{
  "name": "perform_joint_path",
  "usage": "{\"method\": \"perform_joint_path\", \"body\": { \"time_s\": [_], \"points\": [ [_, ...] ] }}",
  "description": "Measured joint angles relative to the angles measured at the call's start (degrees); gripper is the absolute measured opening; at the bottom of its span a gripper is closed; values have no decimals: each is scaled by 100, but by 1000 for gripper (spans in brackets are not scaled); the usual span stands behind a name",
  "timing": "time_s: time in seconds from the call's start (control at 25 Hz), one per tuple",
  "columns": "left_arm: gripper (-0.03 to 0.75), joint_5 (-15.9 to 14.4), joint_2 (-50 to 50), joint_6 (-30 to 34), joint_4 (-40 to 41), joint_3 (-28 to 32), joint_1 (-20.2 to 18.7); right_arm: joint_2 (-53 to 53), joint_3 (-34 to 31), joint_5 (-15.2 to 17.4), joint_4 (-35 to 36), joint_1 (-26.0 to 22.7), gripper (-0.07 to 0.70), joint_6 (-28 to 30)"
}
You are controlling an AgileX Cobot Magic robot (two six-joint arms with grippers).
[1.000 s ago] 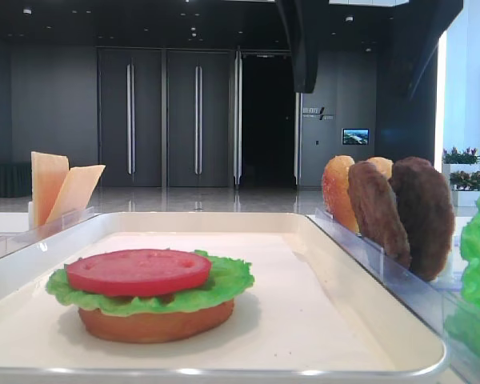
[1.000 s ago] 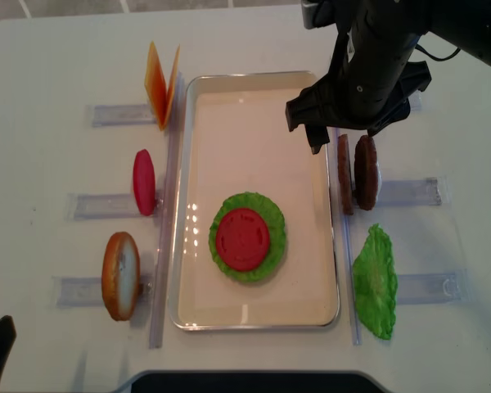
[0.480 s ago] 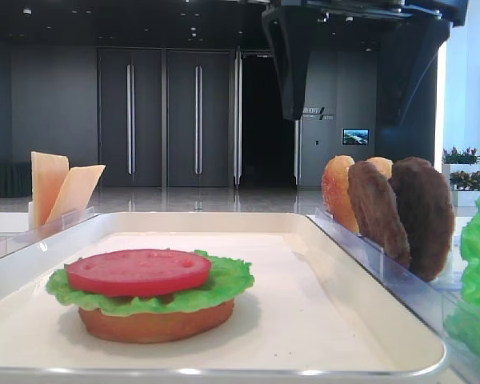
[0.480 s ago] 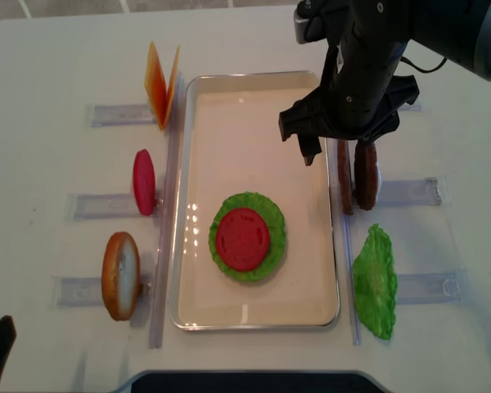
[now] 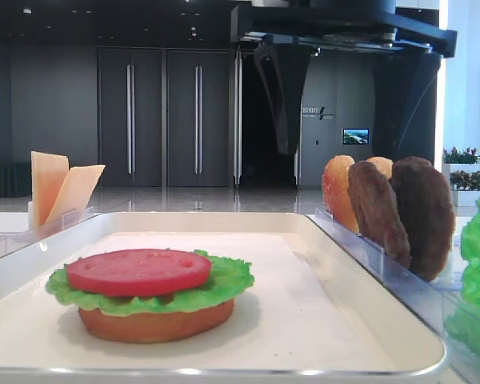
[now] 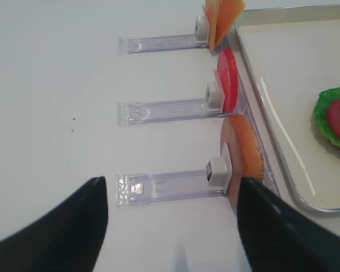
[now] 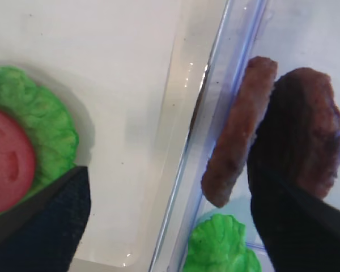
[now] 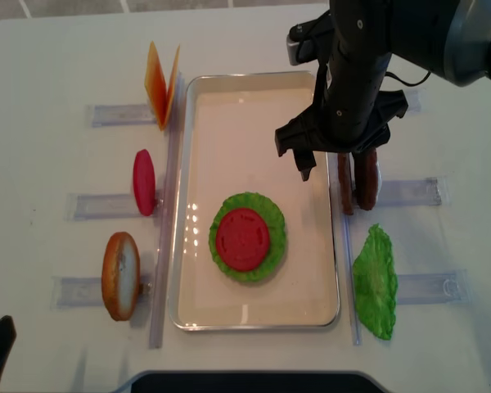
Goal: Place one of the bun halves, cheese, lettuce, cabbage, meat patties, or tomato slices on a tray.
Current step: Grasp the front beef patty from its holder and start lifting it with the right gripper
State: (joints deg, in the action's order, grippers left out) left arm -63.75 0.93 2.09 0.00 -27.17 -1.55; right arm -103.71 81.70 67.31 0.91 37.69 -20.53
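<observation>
Two meat patties (image 8: 357,180) are stood upright in the rack just right of the tray (image 8: 198,90), and the wide-open, empty right hand (image 8: 335,160) has been lowered over them, so a grasp seems imminent.

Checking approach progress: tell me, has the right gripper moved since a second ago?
Yes. In the overhead view the right gripper has shifted toward the near end of the tray, now above the meat patties, jaws open.

No readable text, small wall sign (image 5: 317,113) beside dark doorway too blurred
</observation>
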Motion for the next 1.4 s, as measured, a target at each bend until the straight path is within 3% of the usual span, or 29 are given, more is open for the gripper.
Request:
{"method": "perform_joint_path", "body": {
  "time_s": [1.4],
  "points": [
    [538, 0, 0, 0, 0, 0, 0, -367, 0, -172, -421, -11, 551, 152]
  ]
}}
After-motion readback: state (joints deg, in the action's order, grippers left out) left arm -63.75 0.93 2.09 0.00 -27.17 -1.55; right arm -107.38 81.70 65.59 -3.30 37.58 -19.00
